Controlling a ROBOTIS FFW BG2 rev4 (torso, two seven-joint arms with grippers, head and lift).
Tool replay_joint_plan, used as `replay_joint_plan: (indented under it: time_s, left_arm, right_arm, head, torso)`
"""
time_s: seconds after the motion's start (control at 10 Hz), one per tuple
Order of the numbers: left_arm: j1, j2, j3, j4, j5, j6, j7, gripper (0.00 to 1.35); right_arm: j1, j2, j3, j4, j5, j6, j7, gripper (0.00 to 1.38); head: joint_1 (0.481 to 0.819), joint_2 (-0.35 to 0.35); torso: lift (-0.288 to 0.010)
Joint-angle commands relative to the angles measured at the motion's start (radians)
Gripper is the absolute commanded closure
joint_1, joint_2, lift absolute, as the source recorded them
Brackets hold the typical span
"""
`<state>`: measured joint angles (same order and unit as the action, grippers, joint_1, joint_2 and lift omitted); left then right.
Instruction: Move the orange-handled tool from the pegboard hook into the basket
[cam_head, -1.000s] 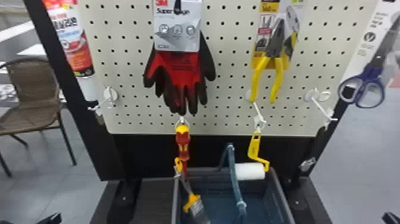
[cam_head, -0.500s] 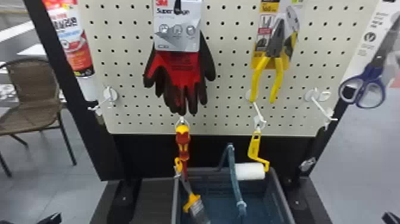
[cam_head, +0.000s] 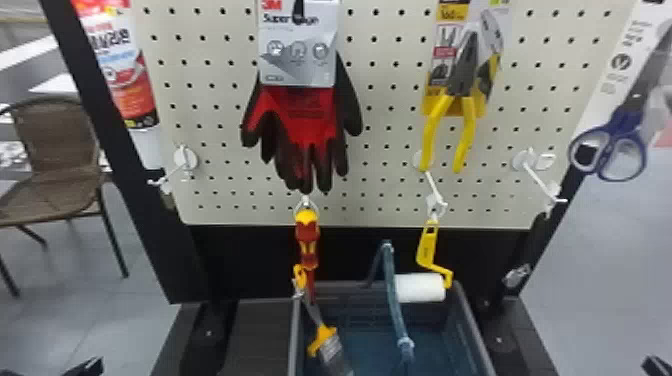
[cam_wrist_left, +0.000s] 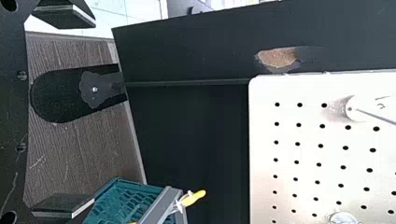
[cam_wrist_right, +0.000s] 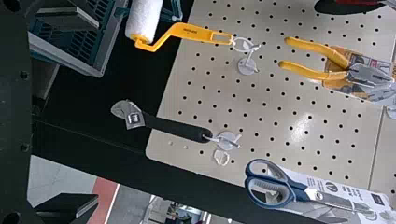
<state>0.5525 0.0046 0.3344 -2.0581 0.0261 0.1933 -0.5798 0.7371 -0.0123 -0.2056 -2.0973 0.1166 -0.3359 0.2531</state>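
My left gripper (cam_head: 82, 367) is at the bottom left corner and my right gripper (cam_head: 657, 367) at the bottom right, both away from the tools. Both wrist views show widely parted fingers with nothing between them: left gripper (cam_wrist_left: 65, 112), right gripper (cam_wrist_right: 70, 112). A paint roller (cam_head: 426, 247) with a yellow-orange handle hangs from a pegboard hook, its white sleeve low by the basket (cam_head: 472, 327); the right wrist view shows the roller (cam_wrist_right: 194, 32) too. A red-and-yellow screwdriver (cam_head: 306, 240) hangs from another hook. An orange-handled brush (cam_head: 325, 335) leans over the basket's left rim.
Gloves (cam_head: 305, 125), pliers (cam_head: 452, 115) and scissors (cam_head: 612, 150) hang higher up. A black-handled adjustable wrench (cam_wrist_right: 175, 128) hangs right of the roller. The basket's blue-green handle (cam_head: 392, 295) stands up beside the white sleeve. An unused hook (cam_head: 172, 172) sticks out at the board's left.
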Motion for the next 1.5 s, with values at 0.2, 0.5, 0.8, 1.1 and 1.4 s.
replay_joint_plan:
  time_s: [0.2, 0.5, 0.8, 1.1, 1.4]
  left_arm:
    - [0.000, -0.007, 0.000, 0.000, 0.000, 0.000, 0.000, 0.00]
    - [0.000, -0.007, 0.000, 0.000, 0.000, 0.000, 0.000, 0.00]
    - [0.000, -0.007, 0.000, 0.000, 0.000, 0.000, 0.000, 0.00]
    - [0.000, -0.007, 0.000, 0.000, 0.000, 0.000, 0.000, 0.00]
    - [0.000, -0.007, 0.000, 0.000, 0.000, 0.000, 0.000, 0.00]
  right_arm:
    - [0.000, 0.013, 0.000, 0.000, 0.000, 0.000, 0.000, 0.00]
    - [0.000, 0.013, 0.000, 0.000, 0.000, 0.000, 0.000, 0.00]
    - [0.000, 0.013, 0.000, 0.000, 0.000, 0.000, 0.000, 0.00]
    - [0.000, 0.013, 0.000, 0.000, 0.000, 0.000, 0.000, 0.00]
    - [0.000, 0.013, 0.000, 0.000, 0.000, 0.000, 0.000, 0.00]
  head:
    - [0.549, 0.000]
    - [0.549, 0.000]
    - [0.549, 0.000]
    - [0.549, 0.000]
    - [0.549, 0.000]
  torso:
    - [-0.100]
    - [-0.100]
    - [-0.100]
    - [-0.100]
    - [-0.100]
